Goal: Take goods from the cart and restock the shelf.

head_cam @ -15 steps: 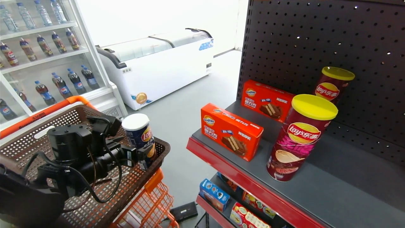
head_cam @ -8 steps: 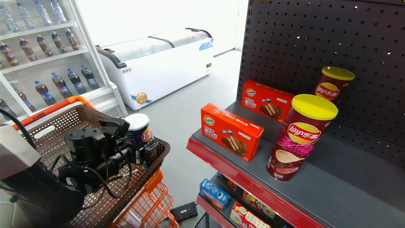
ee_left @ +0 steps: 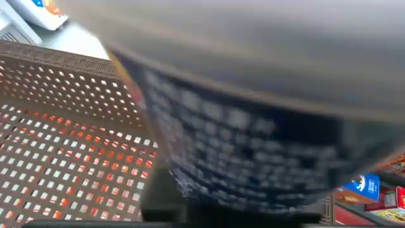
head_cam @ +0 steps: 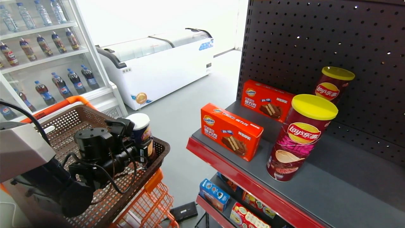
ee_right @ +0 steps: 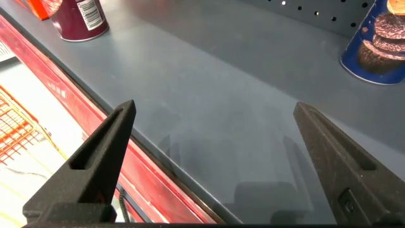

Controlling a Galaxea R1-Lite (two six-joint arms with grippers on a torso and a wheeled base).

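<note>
A blue chip can (head_cam: 141,130) with a white lid stands upright at the near right corner of the brown cart basket (head_cam: 79,118). My left gripper (head_cam: 144,151) is shut around its lower body. In the left wrist view the blue chip can (ee_left: 253,152) is very close to the camera, with the basket mesh (ee_left: 63,158) behind it. My right gripper (ee_right: 215,107) hangs open over bare grey shelf board (ee_right: 221,82), with nothing between its fingers.
On the shelf (head_cam: 332,186) stand two red snack boxes (head_cam: 232,131) (head_cam: 267,99) and two maroon chip cans (head_cam: 300,137) (head_cam: 335,82). A blue cookie can (ee_right: 380,50) stands near the pegboard. The shelf has a red front lip (head_cam: 237,180). A freezer (head_cam: 164,63) stands behind.
My left arm has shifted right toward the cart's corner, its body closing in on the blue can. The can has only now come into the grip and barely moved.
</note>
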